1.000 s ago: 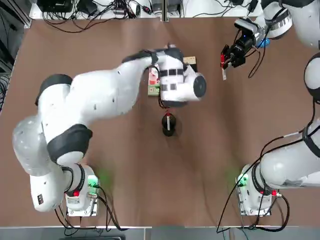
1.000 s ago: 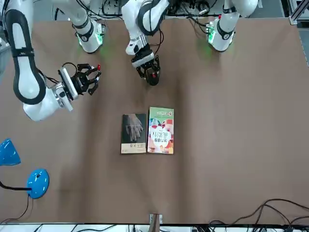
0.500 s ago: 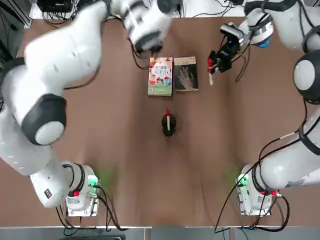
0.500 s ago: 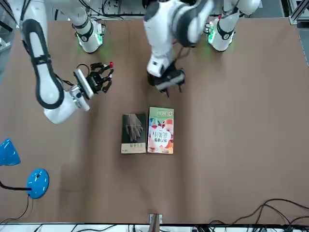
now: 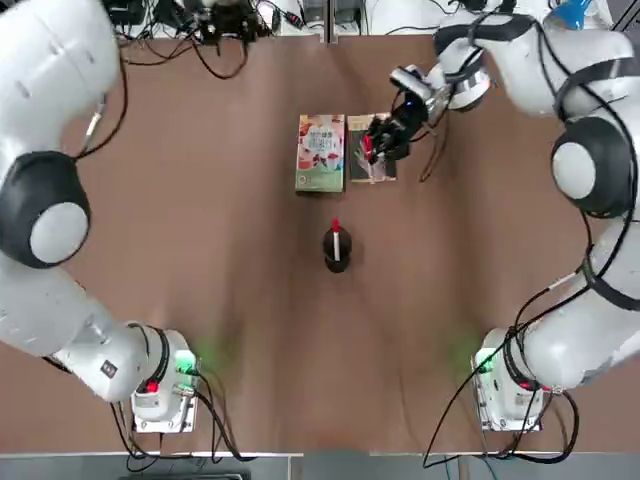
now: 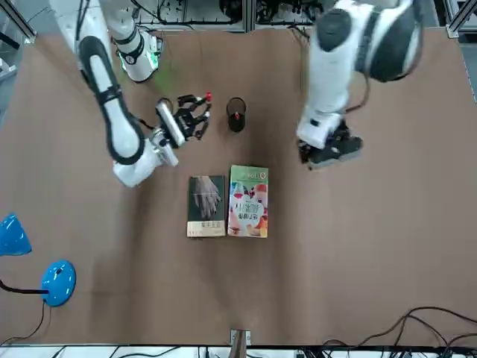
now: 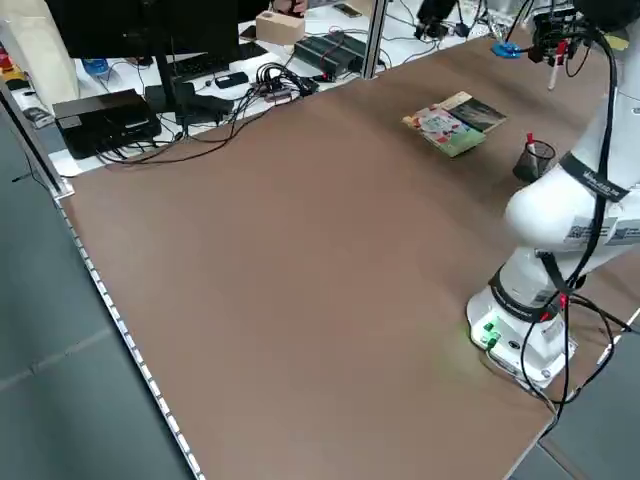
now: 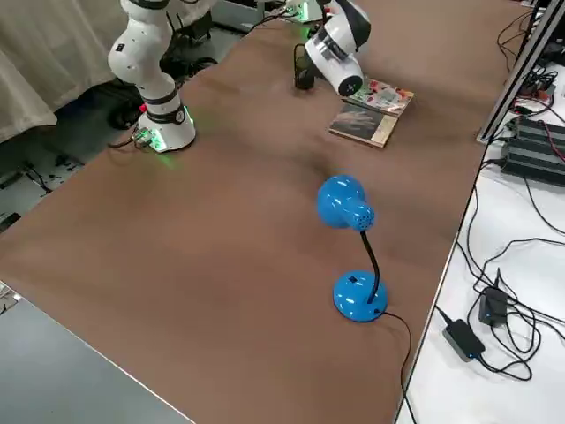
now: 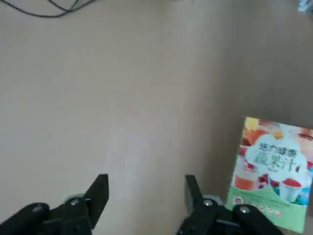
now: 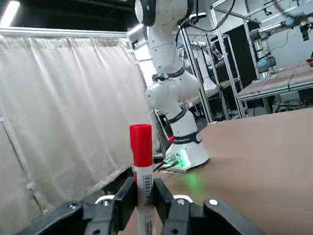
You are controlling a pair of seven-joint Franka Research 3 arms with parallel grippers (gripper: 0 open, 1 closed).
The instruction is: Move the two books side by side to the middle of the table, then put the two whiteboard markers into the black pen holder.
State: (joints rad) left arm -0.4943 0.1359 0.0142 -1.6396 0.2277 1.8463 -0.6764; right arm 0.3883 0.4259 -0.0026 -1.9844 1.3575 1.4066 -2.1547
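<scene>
**Marker held upright above the books**

Brown table carried the two books side by side at its middle, long edges touching. Just above the dark book, the right gripper clamped one whiteboard marker, red cap up. Nearby stood the black pen holder, a second marker inside. Left gripper, jaws apart, hovered over bare table beside the colourful book. A blue lamp stood well apart.

Everything is lit pretty evenly from overhead, shadows kept soft. The left arm is smeared by motion blur.
</scene>
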